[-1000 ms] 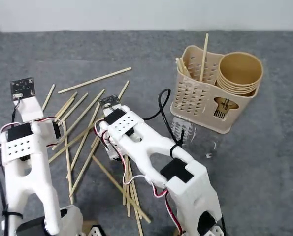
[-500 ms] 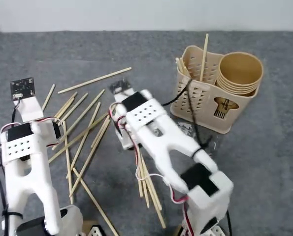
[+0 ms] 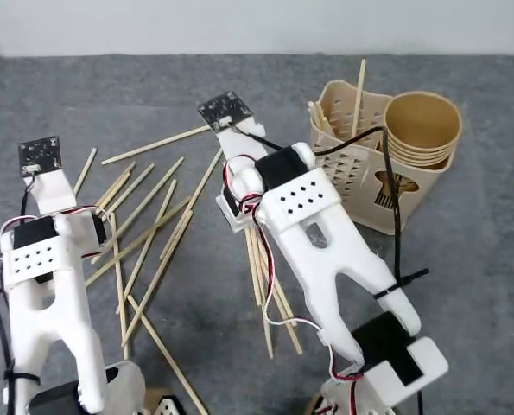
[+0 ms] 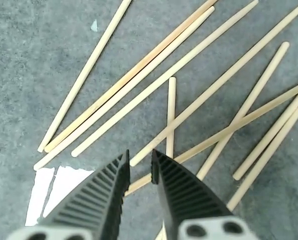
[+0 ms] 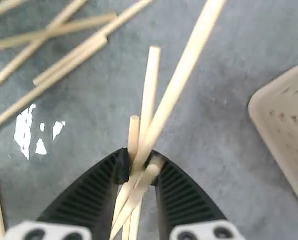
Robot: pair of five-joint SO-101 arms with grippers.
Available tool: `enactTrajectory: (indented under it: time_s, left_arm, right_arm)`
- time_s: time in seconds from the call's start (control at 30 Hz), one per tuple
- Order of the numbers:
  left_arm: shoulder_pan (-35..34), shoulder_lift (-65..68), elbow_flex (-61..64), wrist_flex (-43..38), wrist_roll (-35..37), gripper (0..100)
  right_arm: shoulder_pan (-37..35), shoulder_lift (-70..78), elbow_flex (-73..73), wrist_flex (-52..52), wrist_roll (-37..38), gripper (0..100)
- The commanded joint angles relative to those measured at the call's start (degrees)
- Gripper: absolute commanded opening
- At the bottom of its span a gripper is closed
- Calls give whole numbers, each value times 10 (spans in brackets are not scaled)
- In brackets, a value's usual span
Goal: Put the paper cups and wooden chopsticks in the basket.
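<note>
Jaws of the right tool were clenched on a splayed bundle of chopsticks, several sticks pinched together and crossing at the grip instead of lying parallel. The tool hung just beside the basket, on the side away from the paper cups, which already sat stacked in the basket's far compartment. By my judgement the step in hand was carrying this bundle to the basket. The next move called for raising it above the rim, tipping the sticks upright over the compartment where standing chopsticks already leaned, and only then releasing.

The bundle's long axis ran away from the basket toward the arm bases, with short ends poking past the fingertips and long ends fanning out behind. Such a loose fan might catch the rim or shed a stick.

The left tool was well apart from the basket, its jaws slightly parted and gripping nothing, above loose chopsticks. These lay at mixed angles on the surface, still to be gathered.
</note>
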Motion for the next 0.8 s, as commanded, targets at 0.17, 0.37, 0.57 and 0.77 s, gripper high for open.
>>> enactTrajectory:
  time_s: [0.17,0.37,0.57,0.77]
  left_arm:
    - [-3,-21,-3,-13,3,70]
    - [-3,-21,-3,-13,3,70]
    - [-3,-21,-2,-13,3,70]
    - [-3,-21,2,-14,3,70]
  right_arm:
    - [9,-26,-151,15,13,8]
    - [9,15,-278,51,14,8]
    - [11,41,-402,50,43,8]
    - [27,63,-511,51,46,8]
